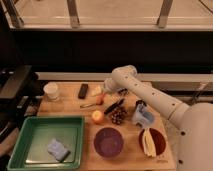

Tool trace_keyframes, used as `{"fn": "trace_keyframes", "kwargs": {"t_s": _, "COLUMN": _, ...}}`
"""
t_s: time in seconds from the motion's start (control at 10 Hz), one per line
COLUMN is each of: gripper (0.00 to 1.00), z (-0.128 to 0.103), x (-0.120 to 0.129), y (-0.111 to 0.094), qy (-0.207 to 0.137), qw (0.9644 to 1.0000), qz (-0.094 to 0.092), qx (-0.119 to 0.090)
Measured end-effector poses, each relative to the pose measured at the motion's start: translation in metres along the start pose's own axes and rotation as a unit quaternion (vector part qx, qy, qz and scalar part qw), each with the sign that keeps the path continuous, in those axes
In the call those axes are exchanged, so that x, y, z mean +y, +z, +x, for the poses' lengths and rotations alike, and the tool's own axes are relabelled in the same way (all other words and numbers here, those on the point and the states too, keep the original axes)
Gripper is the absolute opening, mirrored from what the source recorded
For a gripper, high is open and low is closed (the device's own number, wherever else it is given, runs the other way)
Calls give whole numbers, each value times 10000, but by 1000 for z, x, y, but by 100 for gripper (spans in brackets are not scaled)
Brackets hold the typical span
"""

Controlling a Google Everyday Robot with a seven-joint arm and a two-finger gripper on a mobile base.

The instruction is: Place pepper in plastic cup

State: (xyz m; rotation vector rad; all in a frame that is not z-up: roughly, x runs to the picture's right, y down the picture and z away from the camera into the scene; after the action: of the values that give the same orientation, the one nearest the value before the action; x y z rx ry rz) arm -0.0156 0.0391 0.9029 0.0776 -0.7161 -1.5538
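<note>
The pepper (96, 102), slim and orange-red, lies on the wooden table (70, 109) left of centre. My gripper (103, 94) hangs at the end of the white arm, which reaches in from the right. It sits well above the pepper, jaws open with nothing held. The pale blue plastic cup (142, 115) stands upright to the right, beside a pine cone (118, 118). Nothing shows inside the cup from here.
A white cup (51, 91) and a black block (83, 90) stand at the back left. A round orange fruit (97, 116), a dark utensil (114, 106), a purple bowl (108, 142), a brown bowl with banana (151, 141) and a green tray (30, 145) with a blue sponge (57, 149) fill the front.
</note>
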Motion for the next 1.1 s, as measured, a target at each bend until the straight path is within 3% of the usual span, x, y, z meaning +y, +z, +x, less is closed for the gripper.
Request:
{"fn": "trace_keyframes", "kwargs": {"t_s": 0.2, "gripper": 80, "z": -1, "x": 3, "y": 15, "qy": -5, "qw": 10000, "qz": -10, "qx": -12}}
{"fn": "trace_keyframes", "kwargs": {"t_s": 0.6, "gripper": 80, "z": 4, "x": 4, "y": 28, "qy": -60, "qw": 9997, "qz": -41, "qx": 237}}
{"fn": "trace_keyframes", "kwargs": {"t_s": 1.1, "gripper": 80, "z": 8, "x": 4, "y": 45, "qy": -73, "qw": 9995, "qz": -60, "qx": 291}}
